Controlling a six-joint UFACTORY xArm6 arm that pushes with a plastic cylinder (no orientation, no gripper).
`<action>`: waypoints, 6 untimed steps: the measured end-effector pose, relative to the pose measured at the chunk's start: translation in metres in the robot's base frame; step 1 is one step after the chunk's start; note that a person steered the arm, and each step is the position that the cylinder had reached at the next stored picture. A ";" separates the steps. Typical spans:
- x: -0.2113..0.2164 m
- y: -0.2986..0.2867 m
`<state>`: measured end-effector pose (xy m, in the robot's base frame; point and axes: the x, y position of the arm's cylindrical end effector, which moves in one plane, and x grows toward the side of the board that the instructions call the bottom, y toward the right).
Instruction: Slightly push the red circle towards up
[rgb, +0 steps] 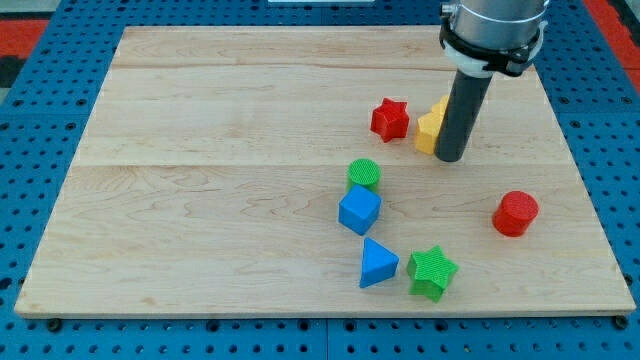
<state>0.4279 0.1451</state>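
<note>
Pretty clearly a robotics lab bench: my surface (250, 120) is a pale wooden board sitting on a blue pegboard-style base (60, 60) full of evenly spaced holes, with little 3D-printed-looking coloured blocks like the red circle (515, 213) scattered on it. Nothing homey anywhere, just test-rig stuff.

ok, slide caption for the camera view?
My tip beside the yellow block, well above the red circle it must nudge up.

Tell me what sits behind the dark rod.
A yellow block sits behind the rod, by my tip. The rod covers its right part, so its shape is unclear. A red star lies left of it.
</note>
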 end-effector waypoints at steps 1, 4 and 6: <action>0.012 0.049; 0.132 0.126; 0.097 0.052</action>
